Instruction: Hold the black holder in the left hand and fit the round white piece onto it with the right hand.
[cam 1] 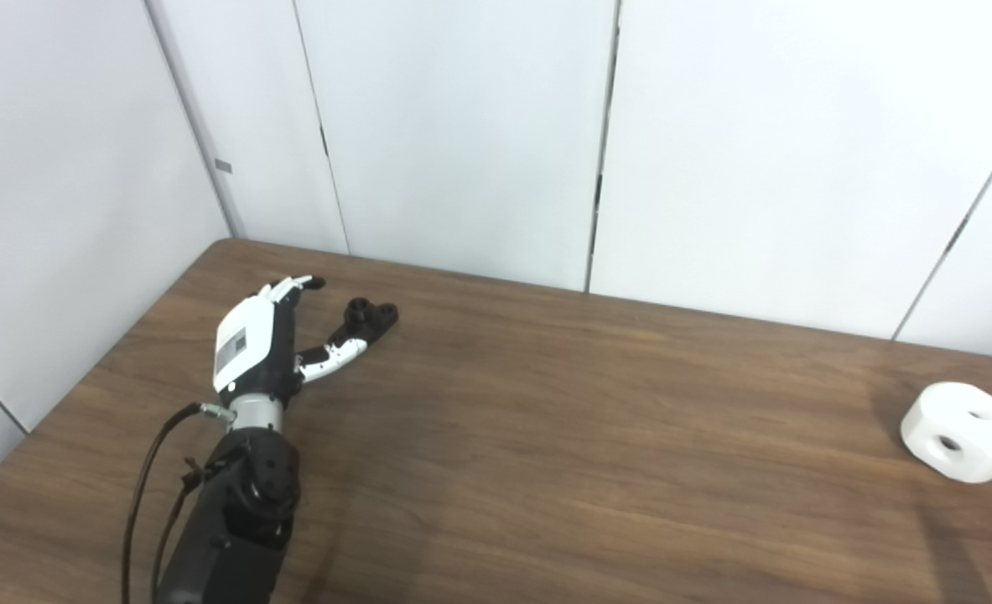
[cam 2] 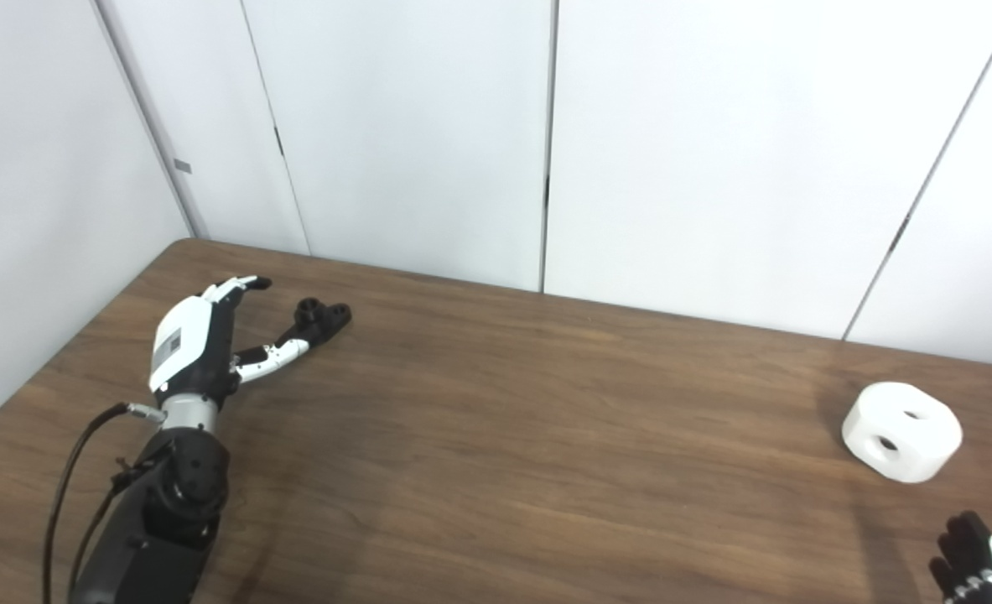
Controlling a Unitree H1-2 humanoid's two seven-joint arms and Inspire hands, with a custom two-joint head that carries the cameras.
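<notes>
Left robot hand reaching for the holder, nothing gripped yet.

The left robot hand is spread and empty, its thumb tip at the black holder lying on the table near the far-left corner. The white piece sits well apart at the right. The right robot hand shows only at the frame edge; I cannot tell its state. A clumsy close could nudge the holder toward the back edge. The middle of the table is open for joining.
</notes>
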